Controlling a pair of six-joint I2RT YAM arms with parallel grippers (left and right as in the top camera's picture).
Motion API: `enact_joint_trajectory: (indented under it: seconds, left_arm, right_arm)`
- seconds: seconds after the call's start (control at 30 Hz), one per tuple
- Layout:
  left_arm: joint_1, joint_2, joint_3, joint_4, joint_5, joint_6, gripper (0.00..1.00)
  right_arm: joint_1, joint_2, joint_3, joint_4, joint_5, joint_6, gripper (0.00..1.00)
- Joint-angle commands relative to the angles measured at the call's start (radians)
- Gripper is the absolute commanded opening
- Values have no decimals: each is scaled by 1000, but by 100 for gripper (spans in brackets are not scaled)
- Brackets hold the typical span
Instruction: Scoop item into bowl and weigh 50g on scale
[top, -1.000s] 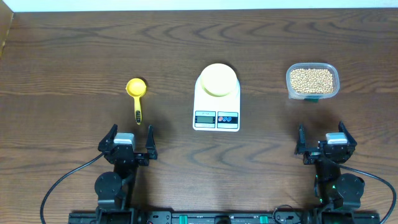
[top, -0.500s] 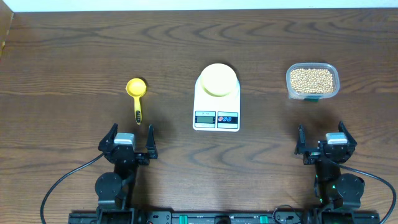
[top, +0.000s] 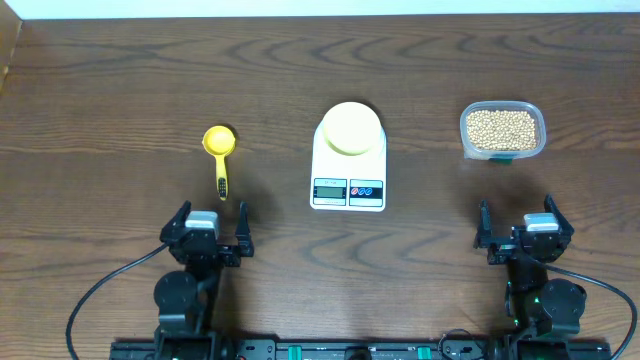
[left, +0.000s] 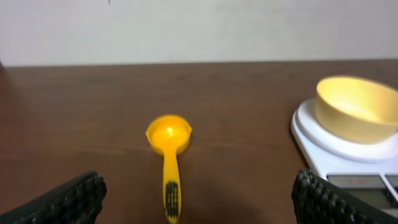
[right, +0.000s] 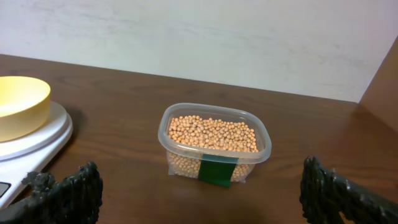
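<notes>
The pale yellow-green bowl (top: 350, 128) sits on the white scale (top: 348, 185) at mid-table; both also show in the left wrist view, bowl (left: 356, 107) on scale (left: 348, 155), and the bowl (right: 18, 106) at the left of the right wrist view. Tan beans (top: 502, 128) fill a clear tub (right: 214, 144) at the right. A yellow scoop (top: 220, 150) lies left of the scale, handle toward me, scoop (left: 168, 149). My left gripper (top: 210, 220) stands open just short of the scoop's handle. My right gripper (top: 515, 218) stands open short of the tub. Neither holds anything.
The dark wooden table (top: 100, 100) stretches wide at the left and behind the objects. A pale wall (right: 199, 37) stands beyond its far edge. Cables (top: 100, 290) trail from both grippers toward the near edge.
</notes>
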Motion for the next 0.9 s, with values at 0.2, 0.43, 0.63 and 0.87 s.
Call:
enact_joint_trajectory:
  seconds: [0.2, 0.43, 0.63, 0.87]
  left_arm:
    - [1, 163, 123, -3, 2, 3, 98]
    - [1, 303, 241, -18, 2, -6, 97]
    - [1, 542, 498, -189, 17, -11, 97]
    - [2, 993, 962, -544, 18, -12, 98]
  right_arm:
    - [6, -7, -2, -4, -6, 11, 99]
    - [6, -7, -2, -4, -6, 11, 99]
    - [6, -7, -2, -4, -6, 11, 99]
    - [6, -7, -2, -3, -6, 11, 99]
